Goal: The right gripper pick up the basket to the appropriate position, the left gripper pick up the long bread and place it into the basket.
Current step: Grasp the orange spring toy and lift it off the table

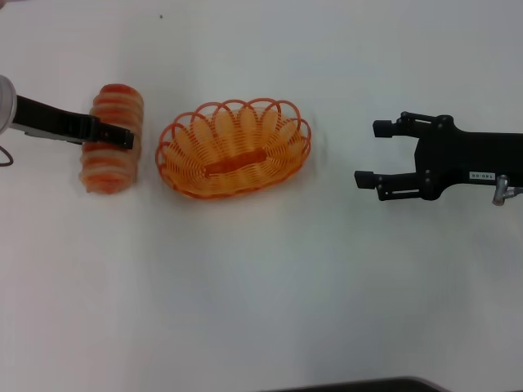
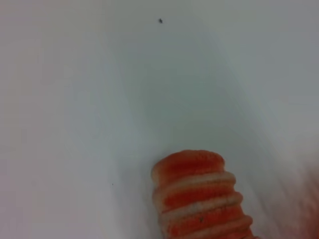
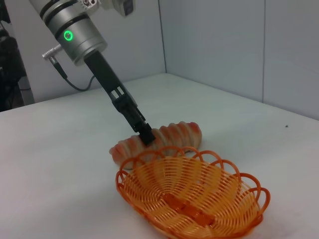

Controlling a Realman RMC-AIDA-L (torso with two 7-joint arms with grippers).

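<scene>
As the head view shows it, nothing lies nearest the robot but bare white table (image 1: 261, 310); past that, mid-table, the three players sit in a row. Right gripper (image 1: 365, 153) hangs well apart from the basket (image 1: 234, 149), on the robot's right, fingers spread wide and holding nothing, pointing toward the basket; it touches nothing. Basket rests flat on the table, empty (only the solid orange bar in its base shows), just beside the long bread (image 1: 112, 139), a small gap between them. Left gripper (image 1: 122, 135) is down on the bread's middle from the robot's left side; in the right wrist view its tip (image 3: 145, 134) sits against the top of the loaf (image 3: 169, 137); whether the fingers are closed on the bread or only straddling it I cannot tell. Bread appears to lie on the table, not lifted, behind the basket (image 3: 194, 199) as that camera sees it. Left wrist view shows only one striped end of the bread (image 2: 199, 199) and table beyond.

Progress judgement: basket looks already placed, since the right arm stands clear of it; whether the bread is grasped yet is unclear; left to do are the grasp, if not already made, lifting the loaf, carrying it over the scalloped rim, and setting it lengthwise inside; bread is not yet in the basket.
</scene>
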